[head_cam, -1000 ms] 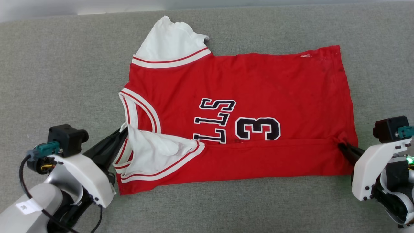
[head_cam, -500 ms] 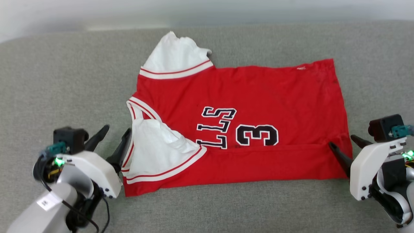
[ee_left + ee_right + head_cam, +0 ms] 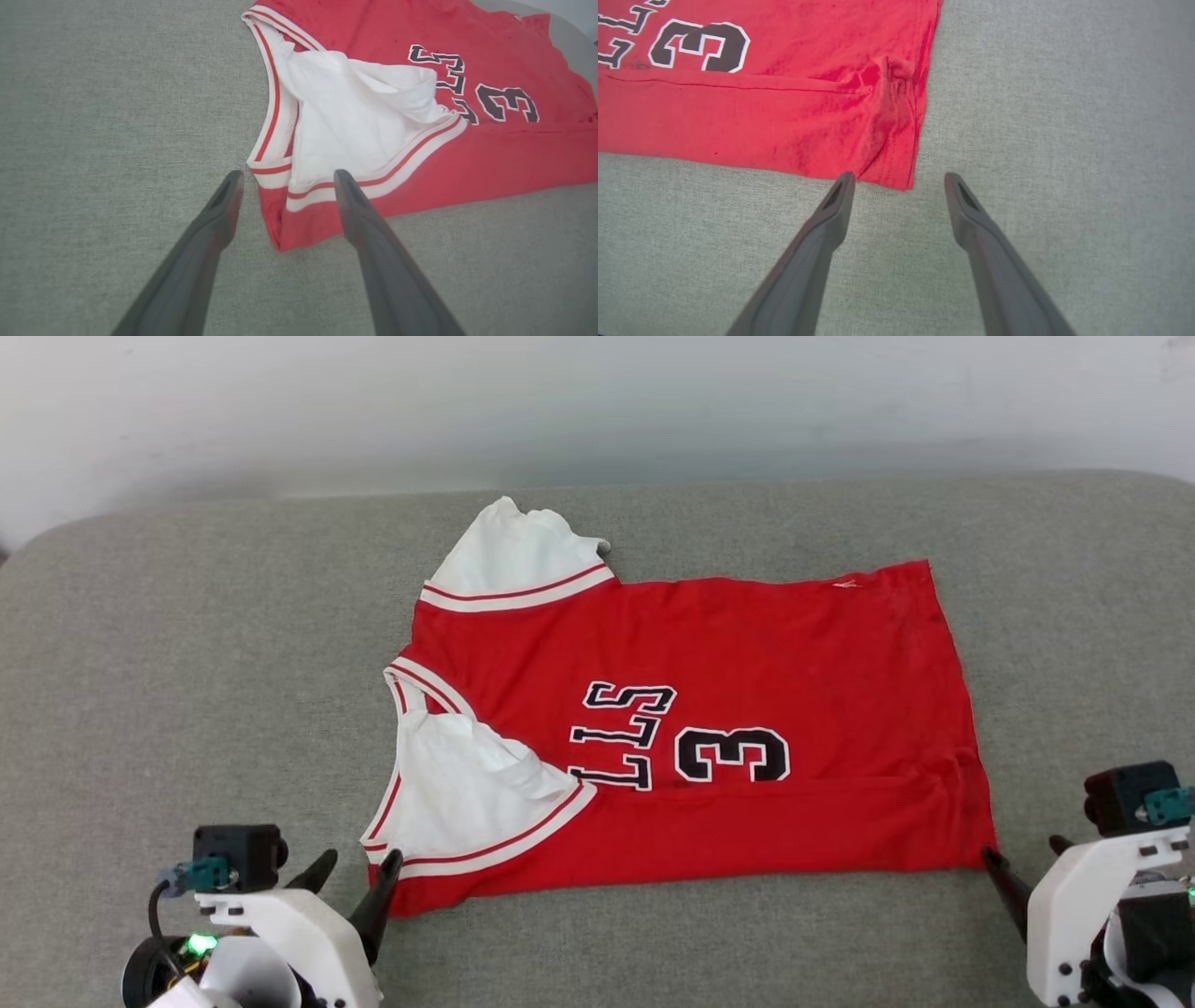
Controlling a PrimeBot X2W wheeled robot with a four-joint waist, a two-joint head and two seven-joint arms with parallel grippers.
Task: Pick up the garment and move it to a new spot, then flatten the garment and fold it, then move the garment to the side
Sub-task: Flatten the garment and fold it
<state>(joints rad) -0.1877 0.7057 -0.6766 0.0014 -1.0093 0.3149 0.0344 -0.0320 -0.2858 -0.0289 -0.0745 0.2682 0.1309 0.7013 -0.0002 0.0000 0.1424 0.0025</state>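
Garment [image 3: 709,709] lies flat on the grey padded surface [image 3: 187,663], long axis running L–R across the head view: collar end toward the robot's left, hem end toward its right, near long edge folded over part of the print. The whole thing sits beyond both arms, i.e. up the head view from the tips. L gripper [image 3: 360,857], jaws apart and empty, is at the near collar-side corner. In the left wrist view one finger [image 3: 355,210] overlaps the striped trim of the near sleeve [image 3: 355,121]; the other is off the cloth. R gripper [image 3: 1020,847], jaws also apart and empty, is at the near hem corner [image 3: 896,172], which sits just ahead of the gap; contact can't be told. Each arm looks equally near its own end, so the next fold prob. needs both, reaching across the short axis to the far long edge, w/ the far sleeve [image 3: 513,555] sticking out on L's side.
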